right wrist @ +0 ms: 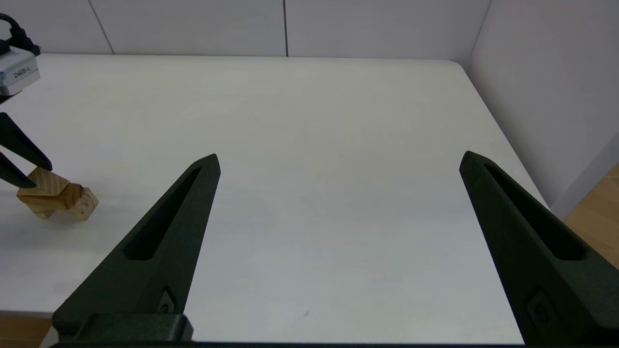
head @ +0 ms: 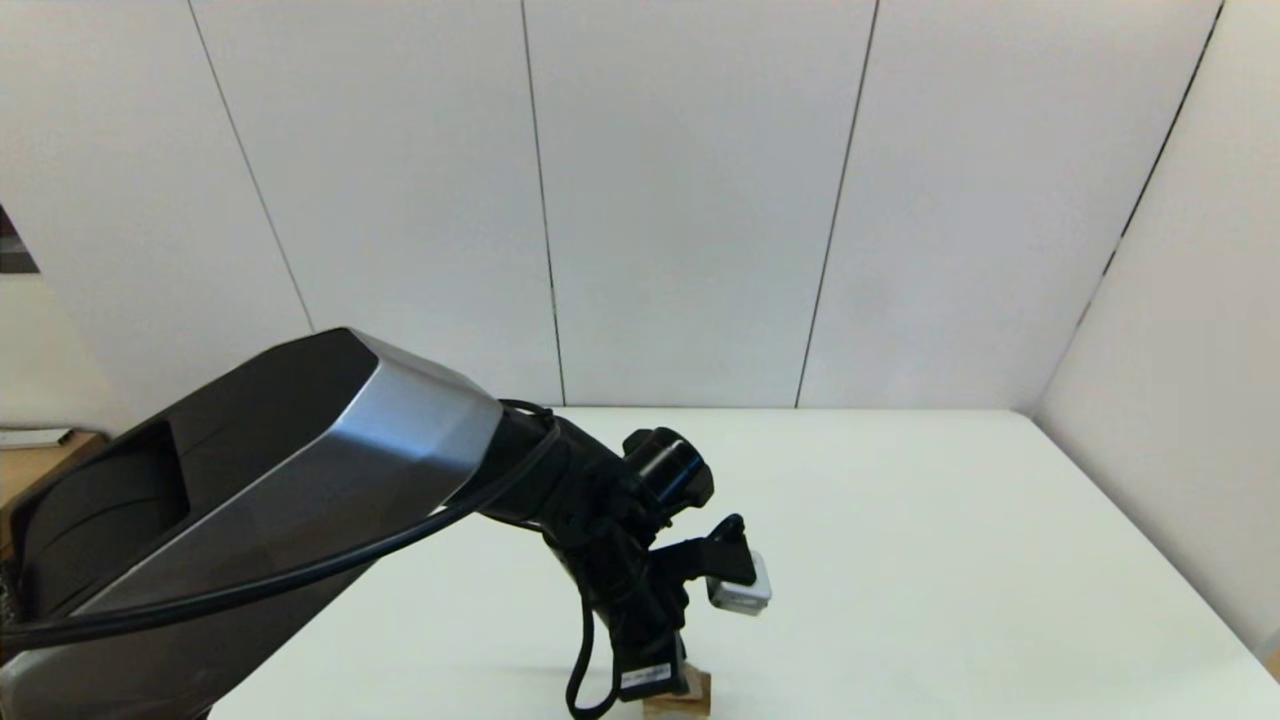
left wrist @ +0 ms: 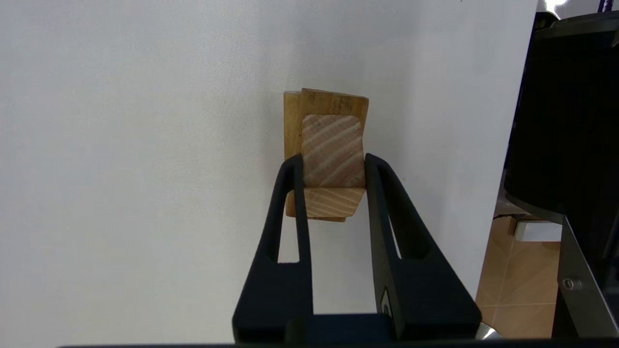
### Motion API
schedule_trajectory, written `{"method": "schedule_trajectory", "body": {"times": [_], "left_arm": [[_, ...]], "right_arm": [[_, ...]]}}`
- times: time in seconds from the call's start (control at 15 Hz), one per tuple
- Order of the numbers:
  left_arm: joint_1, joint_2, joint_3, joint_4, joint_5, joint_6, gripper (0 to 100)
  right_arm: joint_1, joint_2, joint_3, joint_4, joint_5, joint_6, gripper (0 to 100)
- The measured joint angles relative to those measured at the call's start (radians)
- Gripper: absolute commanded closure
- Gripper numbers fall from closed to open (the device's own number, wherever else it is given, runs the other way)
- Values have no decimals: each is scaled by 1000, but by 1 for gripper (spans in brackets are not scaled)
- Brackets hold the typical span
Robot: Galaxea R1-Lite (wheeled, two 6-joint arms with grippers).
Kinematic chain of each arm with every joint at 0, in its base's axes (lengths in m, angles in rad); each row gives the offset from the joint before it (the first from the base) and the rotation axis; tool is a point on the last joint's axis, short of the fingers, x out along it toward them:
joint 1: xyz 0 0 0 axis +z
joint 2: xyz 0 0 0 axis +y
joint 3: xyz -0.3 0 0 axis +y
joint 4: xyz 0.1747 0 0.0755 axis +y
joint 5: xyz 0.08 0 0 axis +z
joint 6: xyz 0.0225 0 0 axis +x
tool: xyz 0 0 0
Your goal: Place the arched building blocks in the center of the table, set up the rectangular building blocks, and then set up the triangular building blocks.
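Note:
My left gripper (left wrist: pixel 332 162) is shut on the triangular block (left wrist: pixel 332 145), a small tan wedge with striped grain, its fingers pressing on the two ends. The wedge sits on top of darker tan wood (left wrist: pixel 323 102); I cannot tell whether that is the arched or the rectangular block. In the head view the left gripper (head: pixel 660 685) points straight down near the table's front edge, with a corner of wood (head: pixel 690 697) showing beneath. The right wrist view shows the wedge (right wrist: pixel 42 182) on darker tan wood (right wrist: pixel 72 205). My right gripper (right wrist: pixel 338 157) hovers open and empty over the white table (right wrist: pixel 314 121).
White wall panels (head: pixel 690 200) close off the table at the back and on the right. The left arm's big silver and black link (head: pixel 270 500) hides the table's left part. The robot's dark body (left wrist: pixel 566 121) and tan floor (left wrist: pixel 512 295) lie just past the table's front edge.

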Motion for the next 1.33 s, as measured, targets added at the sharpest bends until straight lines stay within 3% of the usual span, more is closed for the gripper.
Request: {"method": "schedule_trajectory", "body": {"times": [0.67,0.73,1.33], "left_arm": [[-4,5,-7,-2,0,-1,100],[-4,6,-4,-1,0,0,0],[0,7,-42,-7,-1,-9,0]], "right_arm": [[0,0,0,0,0,0,0],[0,0,0,0,0,0,0],[0,0,0,0,0,0,0]]}}
